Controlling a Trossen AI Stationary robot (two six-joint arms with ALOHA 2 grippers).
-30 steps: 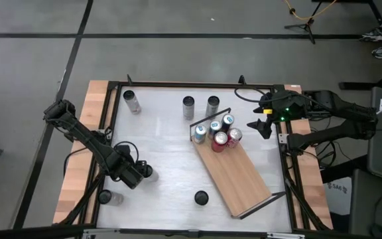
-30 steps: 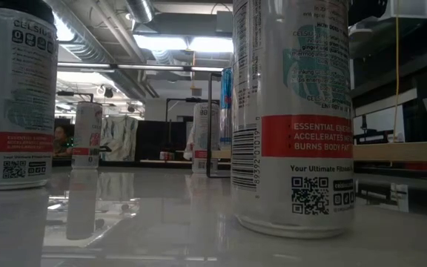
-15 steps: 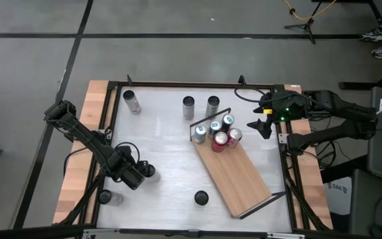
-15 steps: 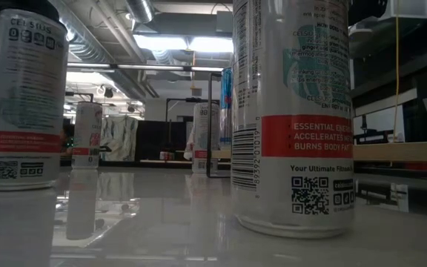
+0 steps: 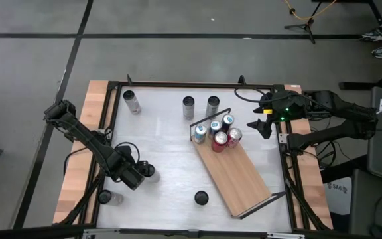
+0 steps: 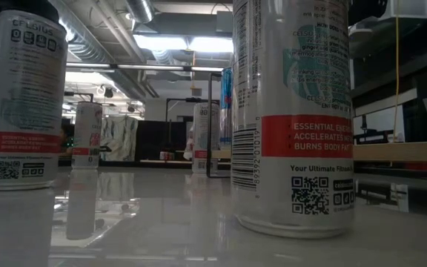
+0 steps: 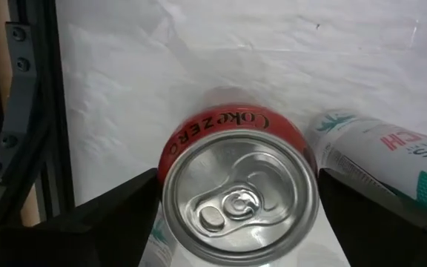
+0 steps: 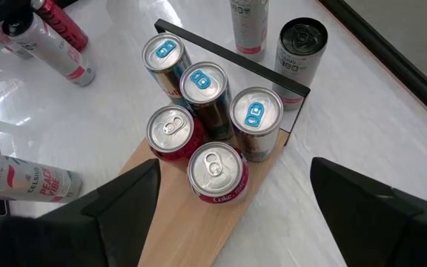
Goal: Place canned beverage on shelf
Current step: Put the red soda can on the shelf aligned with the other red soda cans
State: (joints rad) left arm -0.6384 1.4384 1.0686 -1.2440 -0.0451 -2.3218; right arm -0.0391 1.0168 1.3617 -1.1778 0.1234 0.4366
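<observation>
Five cans (image 8: 206, 130) crowd the shelf (image 5: 237, 174) end at 12 o'clock, leaving board free; left gripper (image 7: 236, 215), jaws wide, straddles a red can (image 7: 237, 196) at 8 o'clock, seemingly to grasp; right gripper (image 5: 262, 126) waits open at 2 o'clock

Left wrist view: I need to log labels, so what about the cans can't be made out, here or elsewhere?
- Left wrist view: red can seen top-down, its own lid hiding its sides.
- Same view: lying white can cut off by the edge.
- High view: left gripper mostly covers that red can.
- Low view: nearest can, top cropped.
</observation>
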